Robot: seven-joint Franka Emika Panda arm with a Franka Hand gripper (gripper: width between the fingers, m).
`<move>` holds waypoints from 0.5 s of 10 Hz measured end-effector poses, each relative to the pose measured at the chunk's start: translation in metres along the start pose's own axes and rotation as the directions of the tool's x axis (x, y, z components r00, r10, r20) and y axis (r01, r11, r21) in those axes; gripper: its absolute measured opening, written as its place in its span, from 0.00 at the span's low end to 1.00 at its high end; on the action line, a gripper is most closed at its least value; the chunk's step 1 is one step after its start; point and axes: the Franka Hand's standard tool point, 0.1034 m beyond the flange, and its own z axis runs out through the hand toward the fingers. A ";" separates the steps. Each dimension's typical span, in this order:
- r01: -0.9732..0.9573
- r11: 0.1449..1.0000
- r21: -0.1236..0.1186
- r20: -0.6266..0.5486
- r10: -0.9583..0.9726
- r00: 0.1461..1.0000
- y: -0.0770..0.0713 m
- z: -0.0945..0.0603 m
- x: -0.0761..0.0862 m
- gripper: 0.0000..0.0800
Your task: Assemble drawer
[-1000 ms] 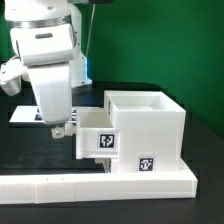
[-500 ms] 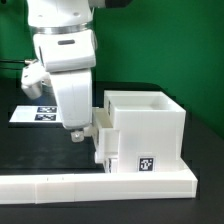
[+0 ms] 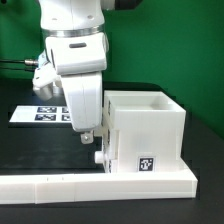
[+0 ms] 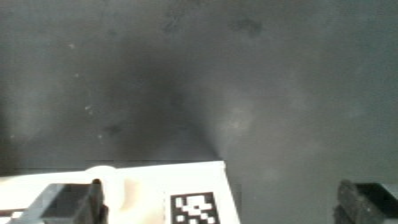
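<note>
The large white cube casing (image 3: pixel 150 130) looked like smooth, matt plastic, as did the small white plastic drawer (image 3: pixel 104 140) set into its side on the exterior view's left. The robot arm's white shell (image 3: pixel 78 60) was glossy and caught soft highlights. The black table (image 3: pixel 40 150) appeared matt and faintly mottled, cloth-like in the wrist view. The low white border wall (image 3: pixel 100 183) along the near edge looked like smooth plastic.
</note>
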 end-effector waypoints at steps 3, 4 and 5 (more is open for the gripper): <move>0.009 1.000 0.008 0.004 -0.009 1.000 -0.002 0.002 0.000 0.81; 0.016 1.000 0.011 0.003 -0.016 1.000 -0.001 0.005 0.003 0.81; 0.012 1.000 0.010 0.003 -0.012 1.000 0.000 0.004 0.007 0.81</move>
